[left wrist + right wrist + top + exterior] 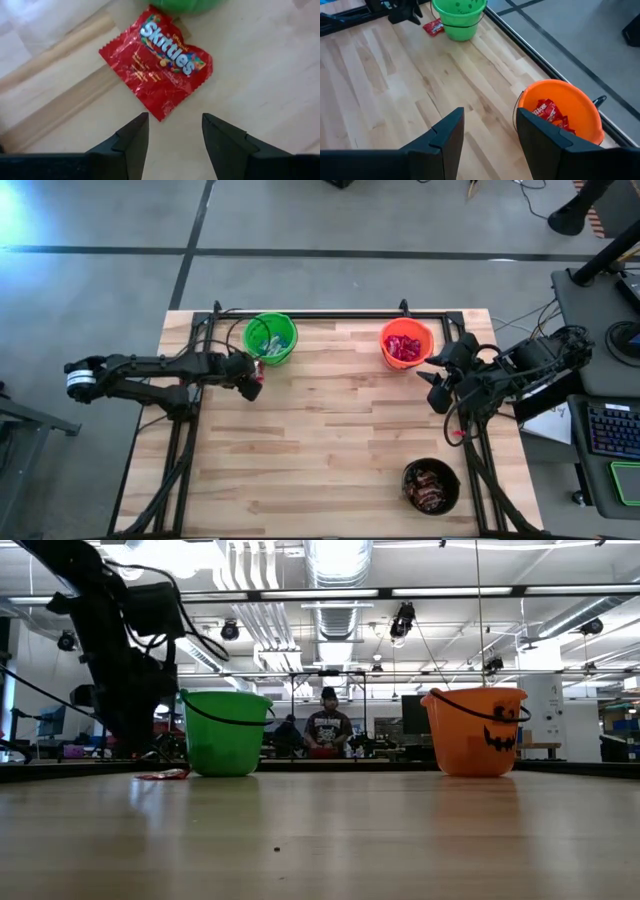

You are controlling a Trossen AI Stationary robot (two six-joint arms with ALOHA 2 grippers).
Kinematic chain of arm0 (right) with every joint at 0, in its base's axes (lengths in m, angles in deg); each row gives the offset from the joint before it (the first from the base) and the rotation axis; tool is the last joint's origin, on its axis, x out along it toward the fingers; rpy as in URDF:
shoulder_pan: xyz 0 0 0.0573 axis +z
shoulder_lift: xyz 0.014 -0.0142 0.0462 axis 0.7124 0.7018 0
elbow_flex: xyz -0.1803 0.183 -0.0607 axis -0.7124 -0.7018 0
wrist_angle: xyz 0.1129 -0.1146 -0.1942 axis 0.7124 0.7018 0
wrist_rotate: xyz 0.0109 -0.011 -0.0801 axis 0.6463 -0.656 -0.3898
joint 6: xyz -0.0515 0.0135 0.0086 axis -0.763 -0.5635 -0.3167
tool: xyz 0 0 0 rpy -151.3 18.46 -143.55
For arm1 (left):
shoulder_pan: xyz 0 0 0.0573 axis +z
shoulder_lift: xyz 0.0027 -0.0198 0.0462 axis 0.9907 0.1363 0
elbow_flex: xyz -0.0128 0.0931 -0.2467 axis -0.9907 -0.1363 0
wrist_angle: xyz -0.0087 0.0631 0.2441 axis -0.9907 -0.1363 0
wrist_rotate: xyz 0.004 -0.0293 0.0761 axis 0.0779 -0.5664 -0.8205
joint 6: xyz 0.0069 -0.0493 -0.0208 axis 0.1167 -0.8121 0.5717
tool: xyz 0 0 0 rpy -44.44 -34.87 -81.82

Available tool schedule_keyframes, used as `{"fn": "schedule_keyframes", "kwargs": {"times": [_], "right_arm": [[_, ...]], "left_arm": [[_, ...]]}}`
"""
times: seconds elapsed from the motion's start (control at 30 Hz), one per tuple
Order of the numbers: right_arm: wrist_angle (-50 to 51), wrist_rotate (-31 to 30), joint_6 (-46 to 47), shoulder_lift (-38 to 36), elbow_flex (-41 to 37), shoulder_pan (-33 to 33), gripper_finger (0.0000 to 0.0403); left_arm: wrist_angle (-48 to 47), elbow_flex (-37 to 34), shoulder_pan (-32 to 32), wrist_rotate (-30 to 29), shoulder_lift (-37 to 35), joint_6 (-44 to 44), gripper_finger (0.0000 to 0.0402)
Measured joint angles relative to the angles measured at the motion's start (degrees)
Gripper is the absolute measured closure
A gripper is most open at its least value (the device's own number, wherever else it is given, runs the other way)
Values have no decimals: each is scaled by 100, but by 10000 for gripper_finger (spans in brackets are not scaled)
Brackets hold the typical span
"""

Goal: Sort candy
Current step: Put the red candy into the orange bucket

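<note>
While a red Skittles packet [159, 71] lies flat on the table [330, 430] just beside the green bucket [270, 338], left gripper [174, 131] held above it, jaws apart and empty, possibly clear of contact, right gripper [489, 131] parted beside the orange bucket [560, 112] of red packets.

Green bucket [270, 338] — orange bucket [406, 344] — black bucket [431, 486].
</note>
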Motion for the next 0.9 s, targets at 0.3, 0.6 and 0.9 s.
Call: {"fn": "schedule_keyframes", "kwargs": {"times": [0.3,0.6,0.9], "right_arm": [[-26,247,19,25,0,0,232],[-45,295,119,85,0,0,232],[-46,445,321,110,0,0,232]], "left_arm": [[401,-280,-2,0,-51,168,254],[342,-435,-1,2,-85,203,334],[342,-476,-1,7,-132,362,393]]}}
